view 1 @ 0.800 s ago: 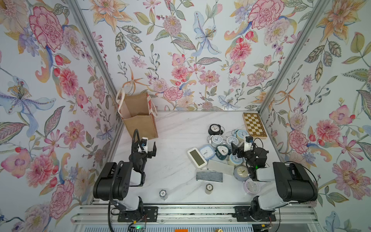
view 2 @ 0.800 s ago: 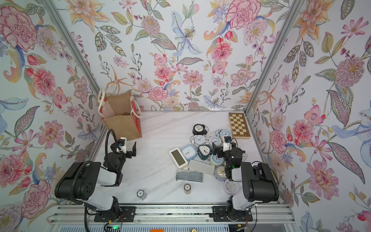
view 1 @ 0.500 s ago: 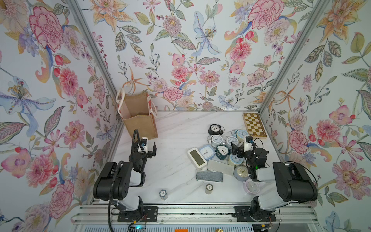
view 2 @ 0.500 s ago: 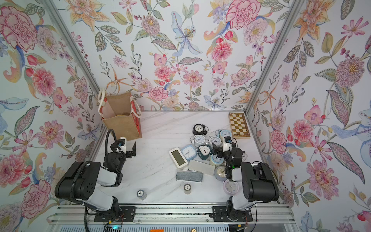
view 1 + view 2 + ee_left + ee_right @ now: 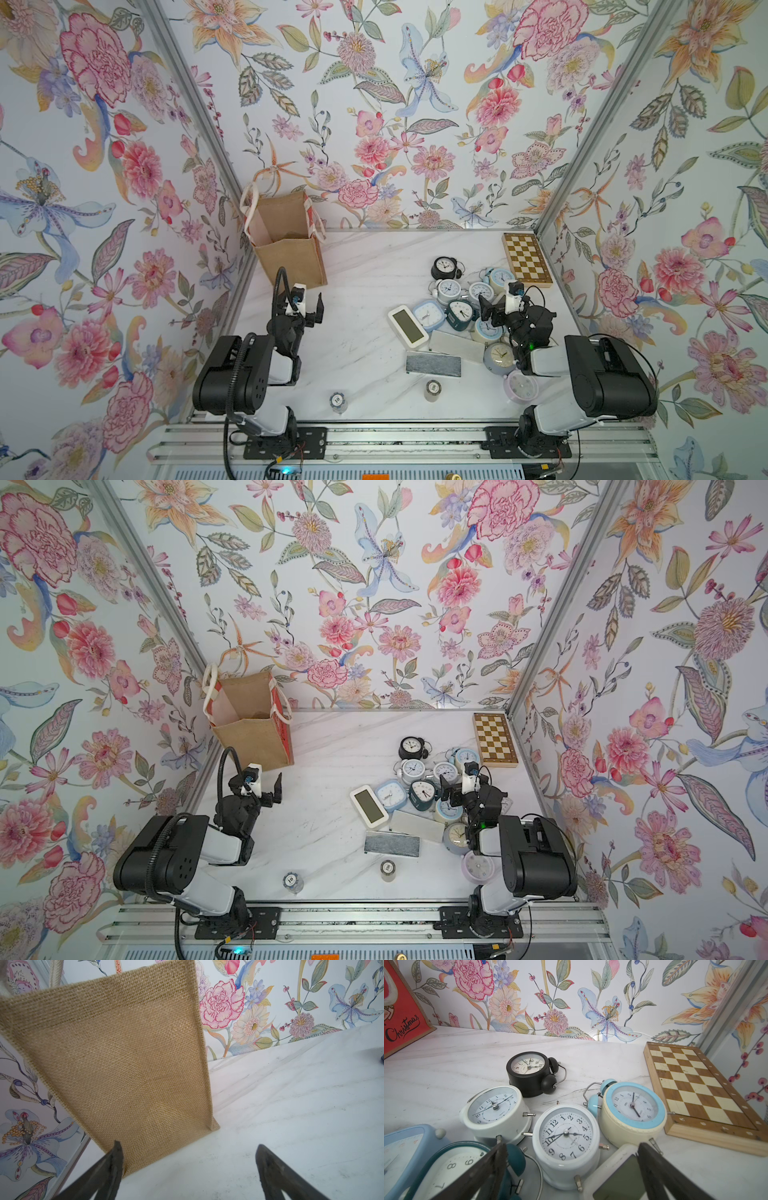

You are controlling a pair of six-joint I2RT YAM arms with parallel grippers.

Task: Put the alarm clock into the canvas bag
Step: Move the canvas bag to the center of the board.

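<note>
The canvas bag stands upright and open-topped in the far left corner. Its burlap face fills the left half of the left wrist view. My left gripper is open just in front of the bag, holding nothing. Several alarm clocks lie heaped on the right: a black one, a white one, a cream one with a blue rim and a teal one. My right gripper hangs open over the heap, the white clock showing between its fingers, untouched.
A wooden chessboard box lies at the far right wall. A white digital clock and grey slabs lie beside the heap. Two small chip stacks stand near the front edge. Floral walls enclose three sides.
</note>
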